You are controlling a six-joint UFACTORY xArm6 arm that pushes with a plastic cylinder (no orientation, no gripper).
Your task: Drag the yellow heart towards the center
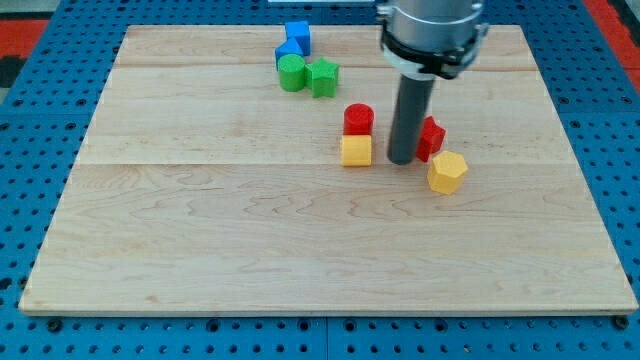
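Note:
The yellow heart point(356, 150) lies a little right of the board's middle, just below a red cylinder point(359, 119) that touches it. My tip point(402, 161) rests on the board to the heart's right, with a small gap between them. The rod stands in front of a red star point(432, 137) and hides its left part. A yellow hexagon point(447, 172) lies below and to the right of the tip, just under the red star.
Near the view's top a blue cube point(298, 37) and a blue triangle point(287, 53) sit above a green cylinder point(292, 73) and a green star point(323, 77). The wooden board point(200, 240) ends on a blue pegboard surround.

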